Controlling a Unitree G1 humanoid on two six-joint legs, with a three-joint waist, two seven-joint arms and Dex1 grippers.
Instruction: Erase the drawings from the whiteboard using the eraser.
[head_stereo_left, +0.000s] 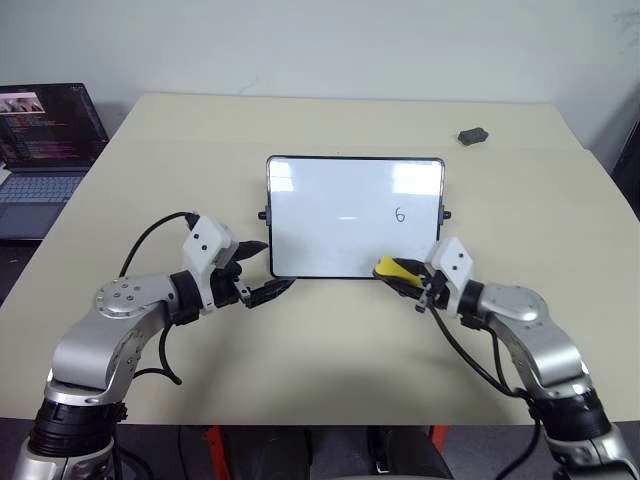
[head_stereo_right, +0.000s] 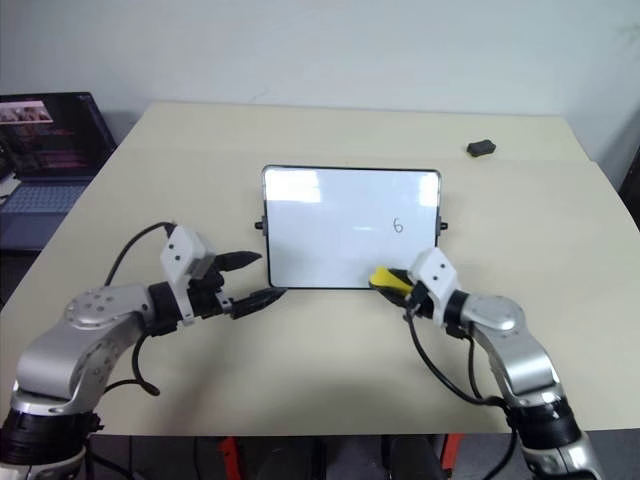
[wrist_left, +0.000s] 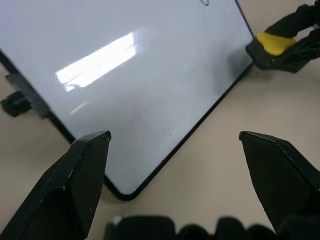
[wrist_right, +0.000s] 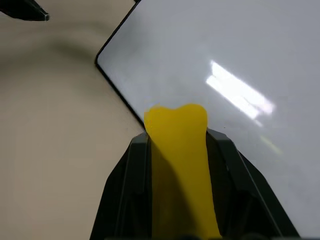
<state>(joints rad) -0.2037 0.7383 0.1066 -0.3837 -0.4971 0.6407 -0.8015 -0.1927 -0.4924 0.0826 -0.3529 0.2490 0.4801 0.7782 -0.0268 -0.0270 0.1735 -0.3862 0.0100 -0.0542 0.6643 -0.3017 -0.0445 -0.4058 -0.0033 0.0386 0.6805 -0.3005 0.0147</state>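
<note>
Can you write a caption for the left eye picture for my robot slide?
Right claw grips a yellow block eraser at the glossy white board's edge; one "6" remains.

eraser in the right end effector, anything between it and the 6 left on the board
Nothing visible. The eraser, held in the right end effector, sits at the whiteboard's near right corner, and only bare white surface lies between it and the 6.

Glossy whiteboard (head_stereo_left: 340, 220) (mirror-like glare) — matt table (head_stereo_left: 330, 350).

head pair overhead, 2 wrist views close, sharing whiteboard (head_stereo_left: 340, 215)
</note>
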